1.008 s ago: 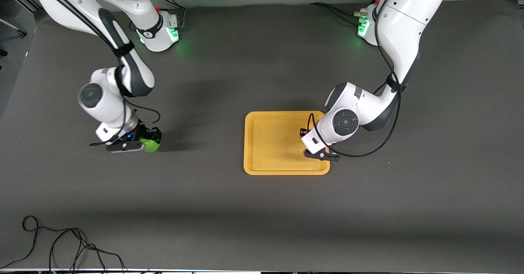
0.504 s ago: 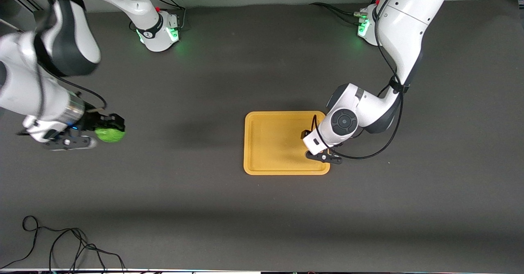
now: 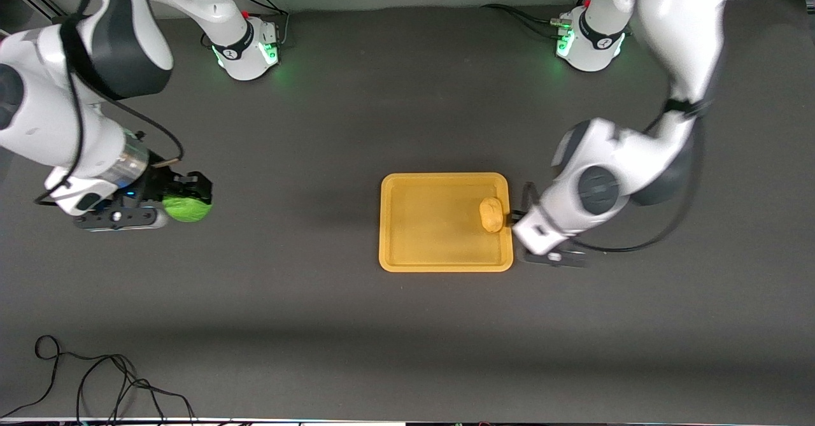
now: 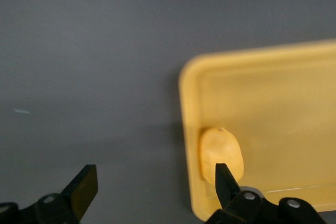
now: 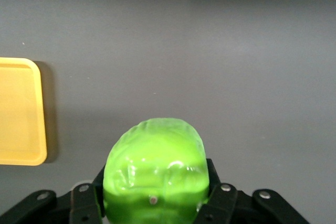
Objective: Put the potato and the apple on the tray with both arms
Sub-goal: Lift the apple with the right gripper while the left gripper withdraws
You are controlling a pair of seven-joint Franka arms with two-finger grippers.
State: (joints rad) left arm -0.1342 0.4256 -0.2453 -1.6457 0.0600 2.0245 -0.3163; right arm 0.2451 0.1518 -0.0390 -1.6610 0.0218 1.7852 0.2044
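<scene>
The orange-yellow tray [image 3: 420, 222] lies in the middle of the table. The yellow-tan potato [image 3: 491, 214] lies on it, against the rim toward the left arm's end; it also shows in the left wrist view [image 4: 221, 155] on the tray [image 4: 273, 93]. My left gripper [image 3: 528, 225] is open and empty, raised over that tray edge and the table beside it [image 4: 155, 184]. My right gripper [image 3: 184, 204] is shut on the green apple [image 3: 188, 211] and holds it over bare table toward the right arm's end. In the right wrist view the apple [image 5: 156, 174] sits between the jaws [image 5: 156, 198], with the tray [image 5: 18, 111] farther off.
A black cable [image 3: 95, 381] lies looped at the table's near corner toward the right arm's end. The two green-lit bases [image 3: 245, 50] [image 3: 589, 41] stand along the edge farthest from the front camera. Bare dark table lies between the apple and the tray.
My left gripper has let go of the potato on the tray, opened and drawn away toward the left arm's end. My right gripper has lifted the apple off the table and shifted it.
</scene>
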